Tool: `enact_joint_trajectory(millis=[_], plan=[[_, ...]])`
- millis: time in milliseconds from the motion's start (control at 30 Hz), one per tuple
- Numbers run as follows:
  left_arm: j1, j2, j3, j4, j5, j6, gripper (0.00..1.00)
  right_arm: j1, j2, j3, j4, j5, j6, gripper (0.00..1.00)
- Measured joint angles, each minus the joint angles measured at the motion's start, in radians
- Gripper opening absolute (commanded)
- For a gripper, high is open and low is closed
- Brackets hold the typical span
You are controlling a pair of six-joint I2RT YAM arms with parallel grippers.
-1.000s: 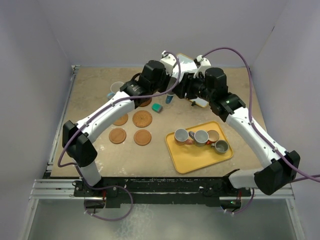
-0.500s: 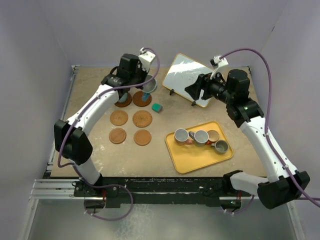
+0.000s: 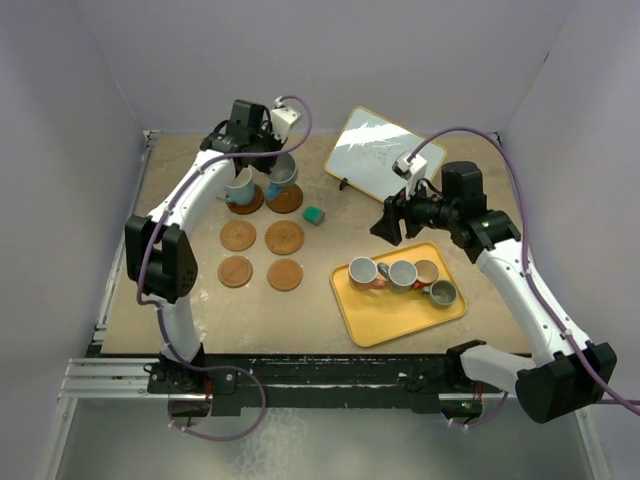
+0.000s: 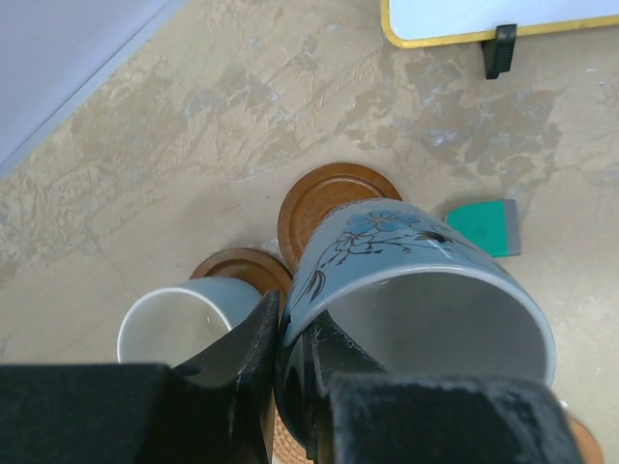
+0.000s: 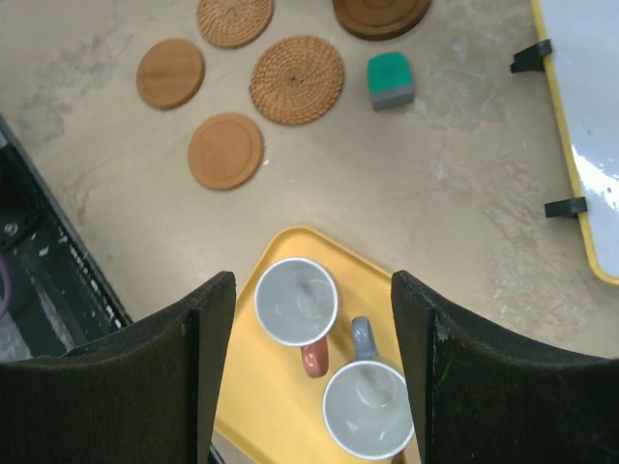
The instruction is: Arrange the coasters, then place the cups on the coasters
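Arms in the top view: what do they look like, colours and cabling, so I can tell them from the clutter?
They match. The left arm and right arm have white links between bulky black joints, and a purple cable loops along each. A small white camera block sits on each wrist. The fingers are broad and matte black.

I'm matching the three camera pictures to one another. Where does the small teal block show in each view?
Top external: teal block mid-table, just right of the coasters, in front of the whiteboard.
Left wrist: right of centre, beside the blue flowered cup.
Right wrist: near the top, right of the woven coaster.
Shared landmark: the yellow-framed whiteboard.
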State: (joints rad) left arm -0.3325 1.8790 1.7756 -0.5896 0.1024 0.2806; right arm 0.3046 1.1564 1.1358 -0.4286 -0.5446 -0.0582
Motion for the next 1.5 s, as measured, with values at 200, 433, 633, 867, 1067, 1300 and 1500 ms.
enact_joint_trajectory(millis=[200,433,633,867,1067,1300,1500], plan=[[0.031,0.15,0.134,-0.066,0.055,0.048,0.03,-0.006,-0.058,-0.013,-0.069,-0.069,-0.096,0.68],[0.069,0.291,0.274,-0.14,0.103,0.08,0.03,-0.026,-0.096,-0.015,-0.082,-0.08,-0.131,0.68],[0.08,0.345,0.335,-0.19,0.118,0.082,0.03,-0.033,-0.105,-0.019,-0.087,-0.082,-0.137,0.68],[0.079,0.381,0.389,-0.235,0.137,0.085,0.03,-0.037,-0.118,-0.024,-0.09,-0.097,-0.137,0.68],[0.079,0.415,0.437,-0.286,0.143,0.105,0.03,-0.037,-0.119,-0.026,-0.091,-0.101,-0.137,0.68],[0.079,0.463,0.484,-0.327,0.148,0.11,0.03,-0.037,-0.119,-0.026,-0.091,-0.101,-0.138,0.68],[0.079,0.494,0.503,-0.349,0.148,0.123,0.03,-0.037,-0.119,-0.026,-0.091,-0.101,-0.145,0.68]])
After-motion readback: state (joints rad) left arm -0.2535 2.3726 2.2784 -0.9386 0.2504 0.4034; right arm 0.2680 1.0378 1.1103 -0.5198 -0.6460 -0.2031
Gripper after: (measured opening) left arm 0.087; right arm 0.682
